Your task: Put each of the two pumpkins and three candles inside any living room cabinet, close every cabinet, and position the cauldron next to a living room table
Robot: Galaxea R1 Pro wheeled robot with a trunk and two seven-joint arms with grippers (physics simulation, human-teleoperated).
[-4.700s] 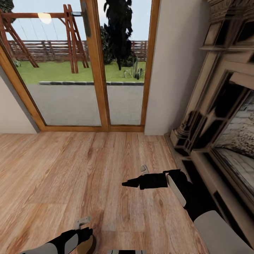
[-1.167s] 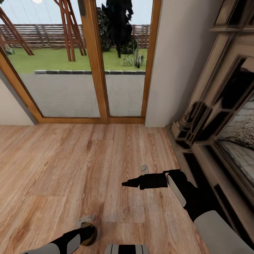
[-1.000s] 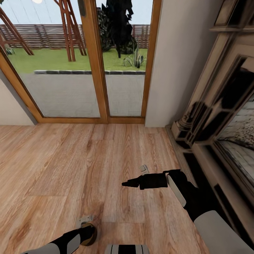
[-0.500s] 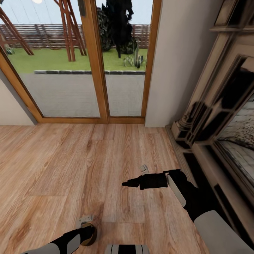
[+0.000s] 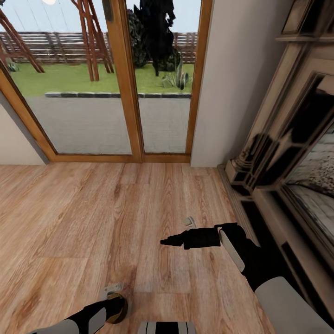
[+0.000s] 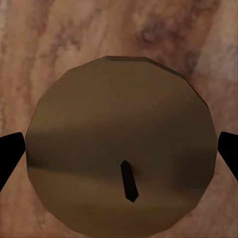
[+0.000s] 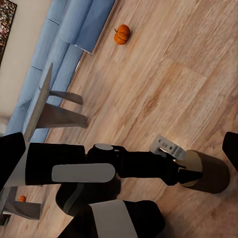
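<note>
A round olive-brown candle [image 6: 119,114] with a dark wick stands on the wood floor. My left gripper [image 6: 119,153] is closed on it, one black finger at each side of its top. In the head view the candle [image 5: 121,310] peeks out under the left gripper [image 5: 116,302] at the bottom. My right gripper [image 5: 168,241] hangs open over bare floor, its fingers [image 7: 10,158] wide apart. From there I see the candle [image 7: 210,173], an orange pumpkin [image 7: 121,33] by a blue sofa, and the pale table [image 7: 42,104]. The cabinet and cauldron are out of view.
Wood-framed glass doors [image 5: 132,93] face a garden ahead. A dark ornate fireplace [image 5: 287,162] runs along the right, close to my right arm. The blue sofa [image 7: 74,34] lies past the table. A small orange shape [image 7: 22,198] sits beside a table leg.
Nothing has moved in the last second. Since the oldest frame the camera has tipped down a little, and my left gripper sits closer over the candle.
</note>
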